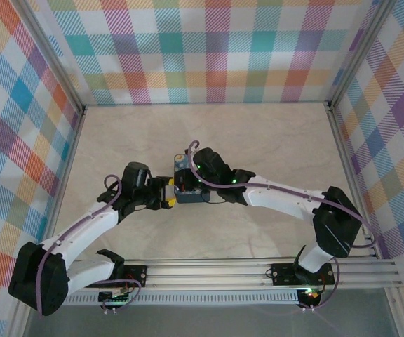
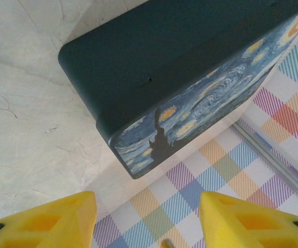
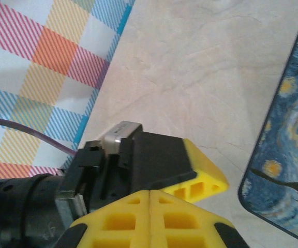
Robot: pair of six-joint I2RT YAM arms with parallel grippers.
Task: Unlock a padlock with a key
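- Small dark blue box (image 1: 191,195) with a swirl-painted lid, flat on the pale table (image 1: 258,140) at mid-table, both arms reaching in to meet at it.
- Left gripper (image 2: 148,222) just left of the box, yellow fingers spread apart and clamping nothing, probably poised to steady or take something.
- Tiny tan sliver (image 2: 164,243) low between those fingers, possibly the key, with too little visible to be sure.
- Right gripper (image 3: 149,217) close beside the left one, near the box's left end, fingers pressed flat together with nothing seen between them.
- Padlock too small or hidden to locate, presumably on the box, hence both grippers crowded there.
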